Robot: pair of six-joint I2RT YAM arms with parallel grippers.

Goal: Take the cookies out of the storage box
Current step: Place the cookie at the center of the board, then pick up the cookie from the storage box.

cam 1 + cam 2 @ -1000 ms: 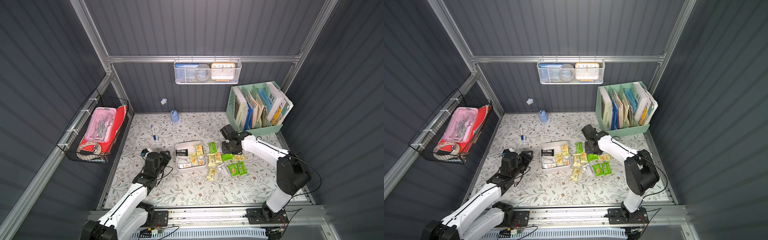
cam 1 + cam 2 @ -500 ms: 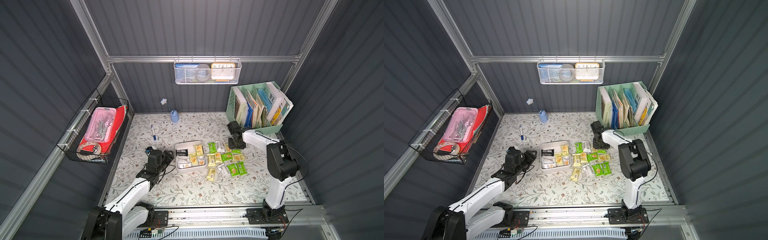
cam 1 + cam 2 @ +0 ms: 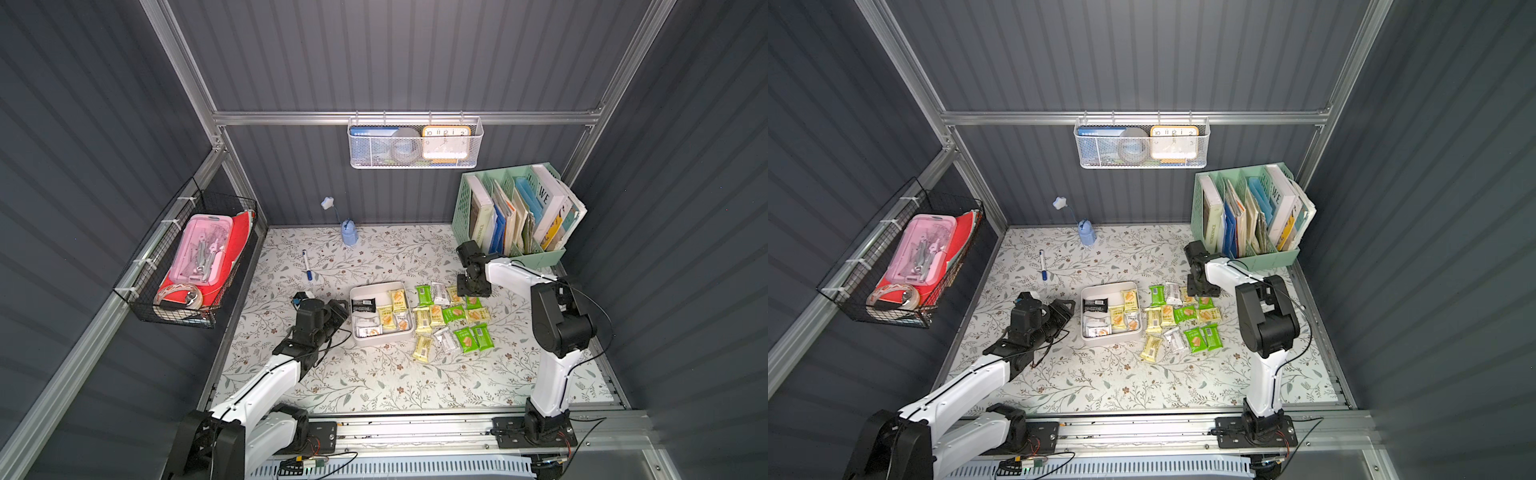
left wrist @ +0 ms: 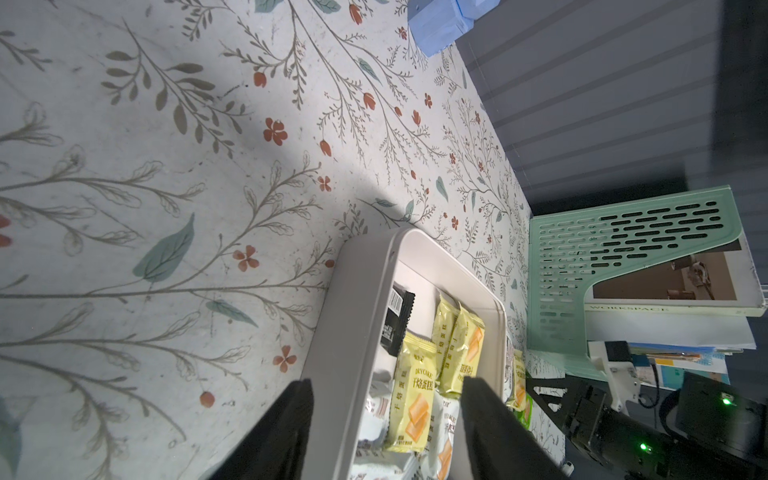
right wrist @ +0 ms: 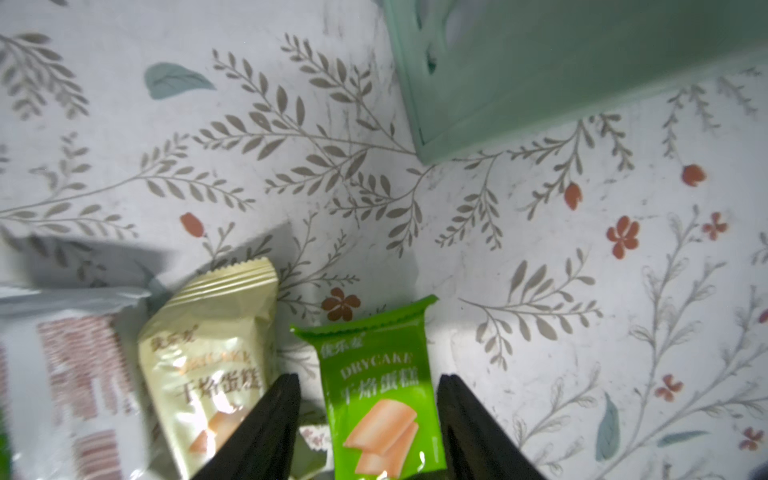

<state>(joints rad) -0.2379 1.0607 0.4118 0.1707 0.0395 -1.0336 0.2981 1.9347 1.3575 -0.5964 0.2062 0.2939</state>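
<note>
1. The right gripper [image 5: 369,376]: black jaws spread, clasping nothing. Between them, flat on the floral-printed tabletop [image 5: 540,249], lies a bright green sealed biscuit packet [image 5: 374,386]. It seems clear of both fingers, though the soft focus leaves that uncertain.

2. A pale yellow sealed biscuit packet [image 5: 208,353]: just outside one right finger. Hazard: any sideways drift on withdrawal could drag it, or the green one, out of place.

3. A mint-green slotted plastic file holder [image 5: 540,62]: ahead of the right fingertips, near. Hazard: a lift that leans forward could knock it.

4. The left gripper [image 4: 387,381]: jaws apart and empty, straddling the near wall of the shallow white plastic storage box [image 4: 353,311]. Hazard: closing here would likely pinch the wall rather than a packet, sliding or tipping the box.

5. The cookies [image 3: 386,320]: several lie in the box, just past the left fingertips and overlapping. The larger lot [image 3: 453,314] is spread on the tabletop beside the right gripper. Hazard: overlapped glossy wrappers could come up two at once or slip free mid-carry, and a careless drop could land on packets already laid out.
</note>
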